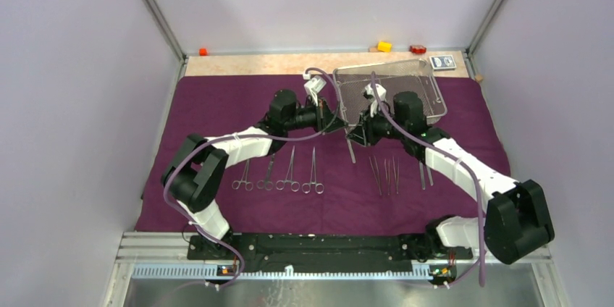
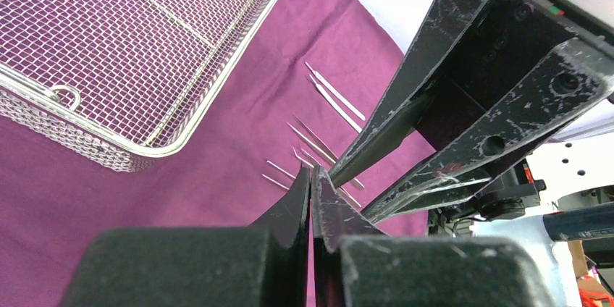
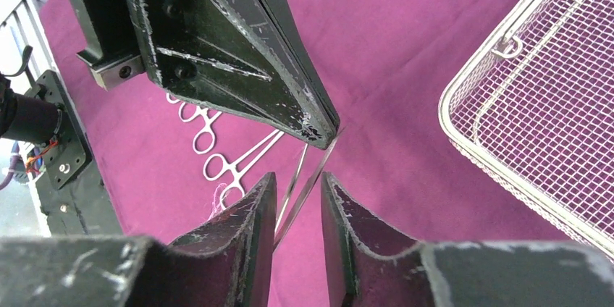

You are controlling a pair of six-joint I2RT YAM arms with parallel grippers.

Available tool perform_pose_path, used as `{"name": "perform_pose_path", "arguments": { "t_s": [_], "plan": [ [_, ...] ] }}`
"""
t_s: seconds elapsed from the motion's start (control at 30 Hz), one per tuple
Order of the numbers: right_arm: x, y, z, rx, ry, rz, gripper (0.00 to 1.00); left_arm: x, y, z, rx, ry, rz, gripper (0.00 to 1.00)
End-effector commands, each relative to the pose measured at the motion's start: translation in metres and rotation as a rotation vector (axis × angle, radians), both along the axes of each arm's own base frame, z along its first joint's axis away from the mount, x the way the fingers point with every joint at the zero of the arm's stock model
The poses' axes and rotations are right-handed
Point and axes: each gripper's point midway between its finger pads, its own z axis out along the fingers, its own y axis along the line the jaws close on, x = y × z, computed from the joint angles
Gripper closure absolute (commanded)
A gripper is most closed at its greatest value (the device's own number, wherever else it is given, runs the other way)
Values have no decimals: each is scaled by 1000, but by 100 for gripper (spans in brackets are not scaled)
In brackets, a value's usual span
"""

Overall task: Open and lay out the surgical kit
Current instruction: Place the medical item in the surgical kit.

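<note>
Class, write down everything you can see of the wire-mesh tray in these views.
The wire-mesh tray is rectangular, silvery metal, with rounded corners, low mesh walls, a thicker wire rim and a small loop handle on one side. It sits upright on the purple cloth, at its far side, right of centre. The parts in view hold nothing; only the cloth is seen touching it.

Found free passage over bare purple cloth (image 1: 217, 104) at far left, and the centre blocked by left gripper (image 1: 341, 124) and right gripper (image 1: 354, 134) tip to tip, mesh tray (image 1: 427, 87) behind, clamps (image 1: 279, 177) and tweezers (image 1: 387, 174) nearer.
</note>
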Motion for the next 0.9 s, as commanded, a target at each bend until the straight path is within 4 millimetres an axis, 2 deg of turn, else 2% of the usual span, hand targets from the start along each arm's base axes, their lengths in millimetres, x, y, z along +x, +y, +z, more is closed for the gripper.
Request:
{"name": "perform_pose_path", "arguments": {
  "t_s": [0.0,0.13,0.23,0.67,0.87],
  "plan": [
    [11,7,15,5,-45,-11,70,9,-5,18,-27,-68,5,100],
    [12,8,14,2,-38,-11,64,8,-6,19,-28,-68,0,100],
    [12,10,14,4,-31,-7,64,6,-7,18,-25,-68,-4,100],
    [14,11,13,7,-15,-7,77,7,-9,12,-7,-65,2,100],
    [14,11,7,-2,1,-12,78,8,-9,11,-6,-63,1,100]
  ]
}}
